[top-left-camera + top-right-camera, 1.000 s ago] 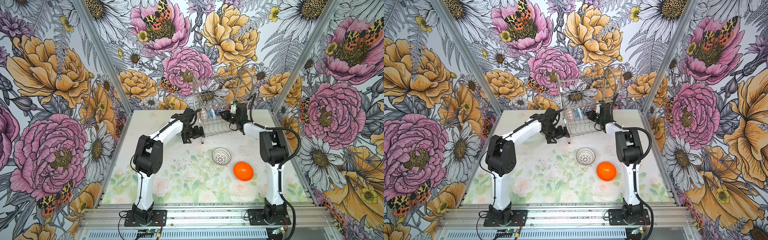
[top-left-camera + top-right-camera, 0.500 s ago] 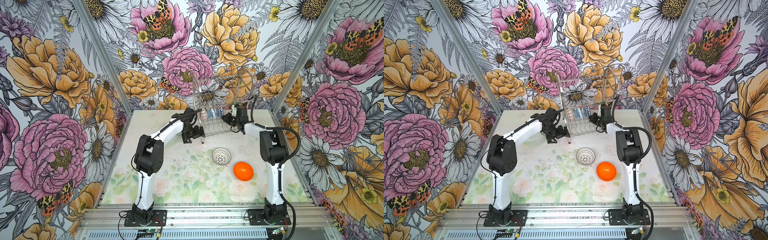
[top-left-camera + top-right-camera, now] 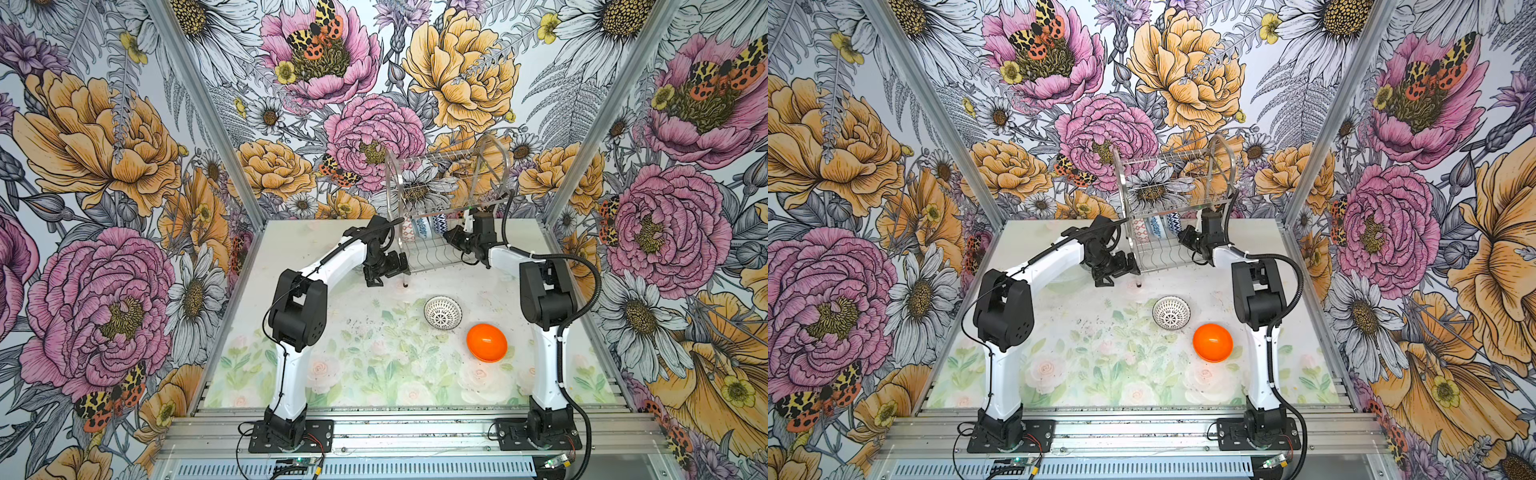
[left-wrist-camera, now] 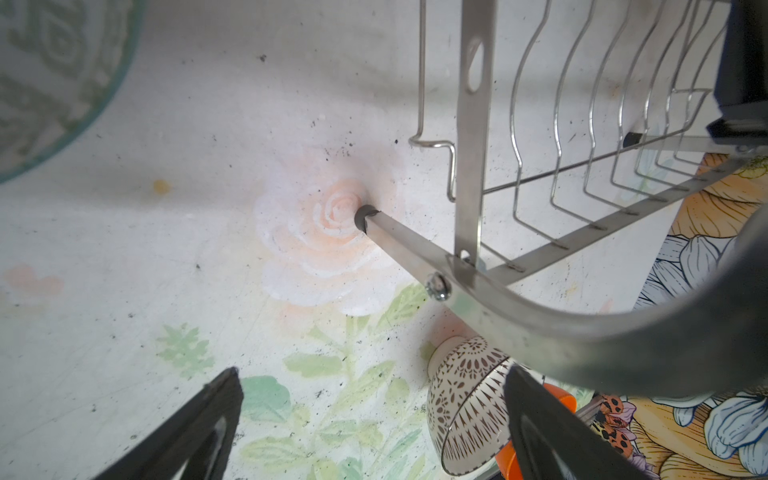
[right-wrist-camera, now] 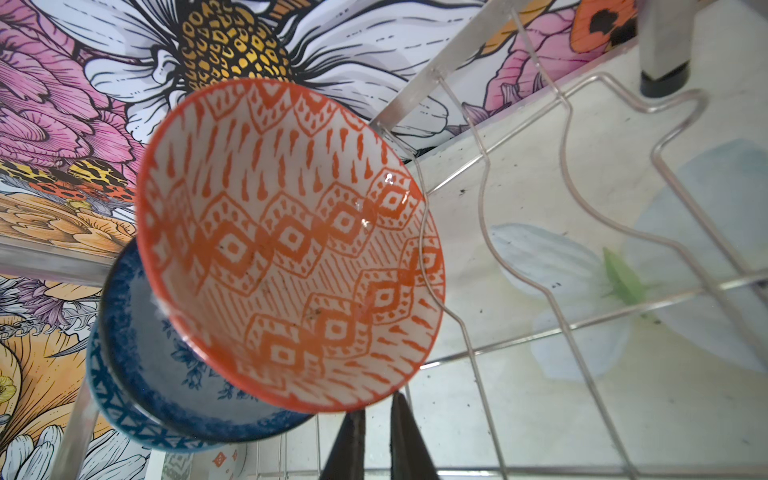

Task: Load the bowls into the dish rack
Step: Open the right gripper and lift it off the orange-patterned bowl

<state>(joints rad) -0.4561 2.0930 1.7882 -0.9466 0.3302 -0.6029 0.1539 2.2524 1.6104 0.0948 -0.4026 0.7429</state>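
Observation:
The steel dish rack (image 3: 432,157) (image 4: 473,166) stands at the back of the table. My right gripper (image 5: 376,405) (image 3: 451,240) is inside its lower tier, slightly open at the lower rim of the orange-white bowl (image 5: 291,249), which tilts on edge among the wavy wires. Two blue bowls (image 5: 166,374) (image 3: 422,226) stand right behind it. My left gripper (image 4: 374,419) (image 3: 386,270) hangs open and empty by the rack's front left leg. On the table lie the black-and-white lattice bowl (image 3: 442,312) (image 4: 469,403), the plain orange bowl (image 3: 486,343) and the grey-green bowl (image 4: 41,83), which the left arm hides in both top views.
Flowered walls (image 3: 124,166) close in the table (image 3: 374,365) on three sides. The rack's rubber-tipped leg (image 4: 365,216) stands on the mat just ahead of my left fingers. Its arched end frame (image 4: 623,332) passes close over the right-hand one.
My right gripper has moved down a little in the rack's lower tier. The left arm and the bowls on the table have stayed put.

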